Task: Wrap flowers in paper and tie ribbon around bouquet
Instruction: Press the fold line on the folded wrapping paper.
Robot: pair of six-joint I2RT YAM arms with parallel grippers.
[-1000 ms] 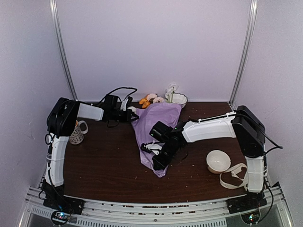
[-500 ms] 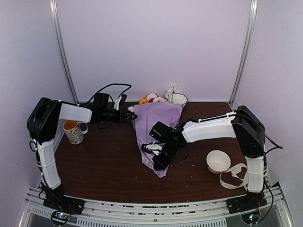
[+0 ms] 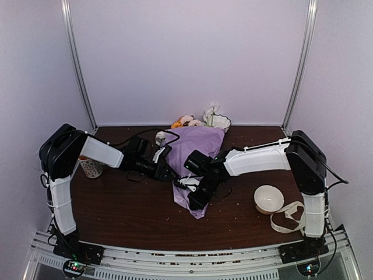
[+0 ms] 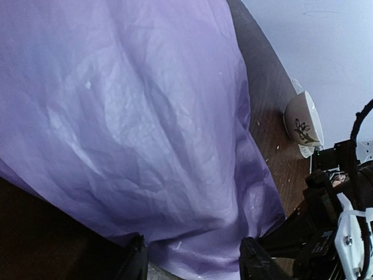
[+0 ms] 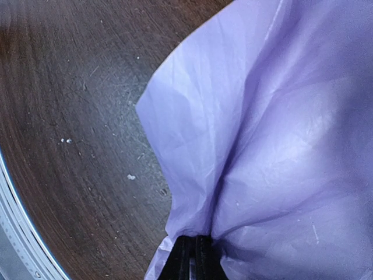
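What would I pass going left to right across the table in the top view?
Mug → left fingers → paper → bowl → ribbon, which trails off from the bowl's right side.

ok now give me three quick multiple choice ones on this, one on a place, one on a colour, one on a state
1. Where does the ribbon lie?
A) against the back wall
B) beside the white bowl, near right
C) at the far-left corner

2. What colour is the paper on its outward side?
A) green
B) yellow
C) lilac-purple

3. How is the right gripper?
A) shut on the paper
B) open, holding nothing
C) holding the bowl

1 B, it loops beside the bowl; 2 C, both wrist views show purple; 3 A, its fingers pinch a paper fold.
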